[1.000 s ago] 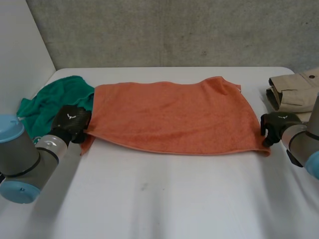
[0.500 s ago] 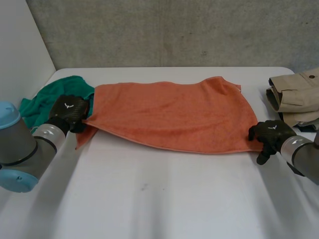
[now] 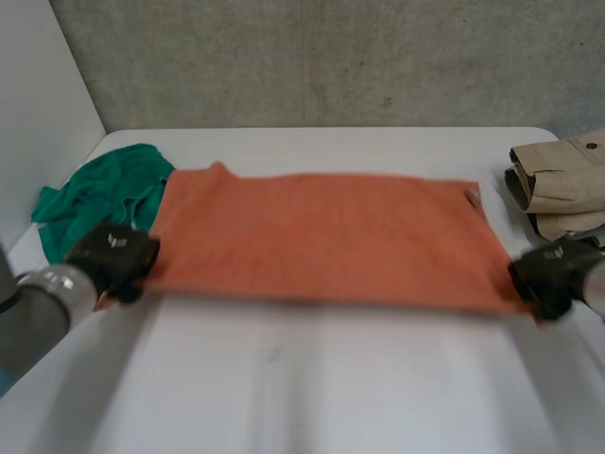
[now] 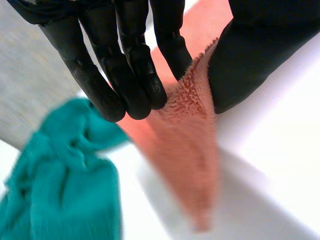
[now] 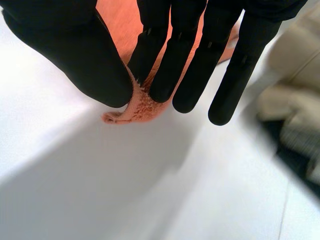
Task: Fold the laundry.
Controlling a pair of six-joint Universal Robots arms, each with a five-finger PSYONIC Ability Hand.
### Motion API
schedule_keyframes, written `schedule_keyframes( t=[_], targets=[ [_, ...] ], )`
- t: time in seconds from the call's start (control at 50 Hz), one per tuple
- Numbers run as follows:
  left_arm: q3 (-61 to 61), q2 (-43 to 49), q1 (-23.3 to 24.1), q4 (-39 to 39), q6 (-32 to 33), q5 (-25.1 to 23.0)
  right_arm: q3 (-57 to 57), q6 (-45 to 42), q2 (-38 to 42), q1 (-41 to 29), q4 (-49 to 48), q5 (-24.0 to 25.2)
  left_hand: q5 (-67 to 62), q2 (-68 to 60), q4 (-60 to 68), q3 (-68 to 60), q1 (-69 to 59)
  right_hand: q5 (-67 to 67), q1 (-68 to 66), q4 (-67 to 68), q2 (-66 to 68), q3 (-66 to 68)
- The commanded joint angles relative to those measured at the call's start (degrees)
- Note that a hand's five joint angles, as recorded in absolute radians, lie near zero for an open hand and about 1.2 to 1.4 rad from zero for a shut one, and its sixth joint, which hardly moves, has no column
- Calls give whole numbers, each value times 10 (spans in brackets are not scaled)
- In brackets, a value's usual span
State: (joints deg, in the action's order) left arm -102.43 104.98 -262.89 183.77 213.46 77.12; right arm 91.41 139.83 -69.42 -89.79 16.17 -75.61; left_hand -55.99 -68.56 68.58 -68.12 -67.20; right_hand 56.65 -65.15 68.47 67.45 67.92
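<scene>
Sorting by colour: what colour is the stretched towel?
The towel is orange, clearest in the head view.

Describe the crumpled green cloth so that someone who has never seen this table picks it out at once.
On the white table, find the orange terry towel stretched across the middle. Past its end at the left hand lies the crumpled teal-green cloth, in a heap near the table's edge. It alone is green and bunched; the beige garment sits at the opposite side.
</scene>
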Motion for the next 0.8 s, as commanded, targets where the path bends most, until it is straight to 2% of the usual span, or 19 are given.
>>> schedule_keyframes(
  t=[0.02,0.08,0.12,0.2,0.3,0.34,0.38,0.4,0.44,0.48,0.54,0.6,0.8],
  targets=[
    [-73,-90,-24,-258,162,0,13,-212,-50,52,261,3,-140,-114,114,-119,-128,134,-148,115,126,121],
    [-65,-73,-22,-261,203,-5,5,-200,-47,32,233,-5,-140,-114,114,-119,-128,134,-148,115,126,121],
    [-46,-53,-13,-238,202,-2,-4,-185,-40,18,208,-8,-140,-114,114,-119,-128,134,-148,115,126,121],
    [36,11,23,-152,180,11,-47,-137,-2,-19,132,-18,-140,-114,114,-119,-128,134,-148,115,126,121],
    [210,77,61,-26,148,50,-165,-62,26,-64,7,-67,-140,-114,114,-119,-128,134,-148,115,126,121],
    [269,88,68,20,141,48,-206,-34,27,-71,-44,-84,-140,-114,114,-119,-128,134,-148,115,126,121],
    [373,105,74,109,122,42,-274,24,21,-79,-152,-111,-140,-114,114,-119,-128,134,-148,115,126,121],
    [398,107,75,128,111,41,-289,43,15,-79,-190,-119,-140,-114,114,-119,-128,134,-148,115,126,121],
    [465,106,73,211,47,48,-305,86,-12,-83,-288,-133,-140,-114,114,-119,-128,134,-148,115,126,121],
    [495,108,69,238,-6,56,-309,103,-28,-83,-349,-138,-140,-114,114,-119,-128,134,-148,115,126,121],
    [502,108,61,228,-59,62,-310,101,-33,-85,-355,-135,-140,-114,114,-119,-128,134,-148,115,126,121],
    [491,105,56,208,-76,62,-309,100,-31,-86,-317,-126,-140,-114,114,-119,-128,134,-148,115,126,121],
    [353,104,40,234,-77,22,-231,99,-12,-95,-230,-90,-140,-114,114,-119,-128,134,-148,115,126,121]
  ],
)
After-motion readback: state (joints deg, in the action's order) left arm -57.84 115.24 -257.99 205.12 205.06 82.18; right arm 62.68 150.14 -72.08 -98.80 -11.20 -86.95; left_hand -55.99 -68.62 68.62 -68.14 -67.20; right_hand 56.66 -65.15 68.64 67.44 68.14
